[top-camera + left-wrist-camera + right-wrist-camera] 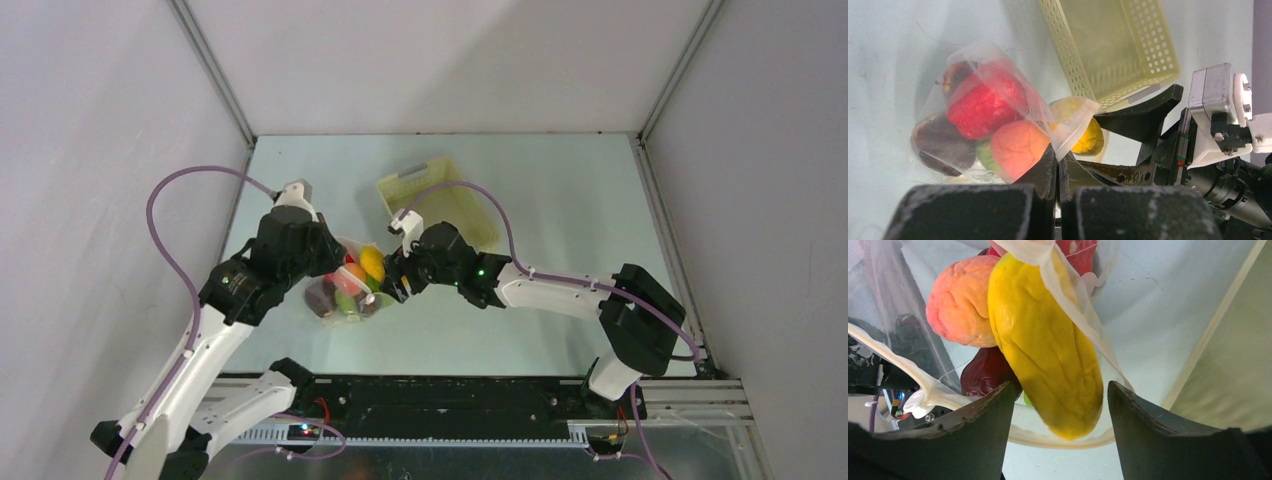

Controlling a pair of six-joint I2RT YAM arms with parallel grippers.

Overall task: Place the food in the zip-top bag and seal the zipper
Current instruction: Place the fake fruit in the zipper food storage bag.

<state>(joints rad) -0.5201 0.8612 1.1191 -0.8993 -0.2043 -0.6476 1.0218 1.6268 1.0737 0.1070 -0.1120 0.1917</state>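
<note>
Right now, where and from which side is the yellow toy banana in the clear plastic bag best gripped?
The bare rounded end of the yellow toy banana, from the mouth side of the clear plastic bag: film drapes the other; the open right gripper flanks the bare one.

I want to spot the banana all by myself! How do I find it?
Look for the yellow basket at the back of the table. Just in front of it is a clear bag of toy food. The banana sits at the bag's mouth, between the right fingers: the only long, bright yellow piece, beside a round peach.
</note>
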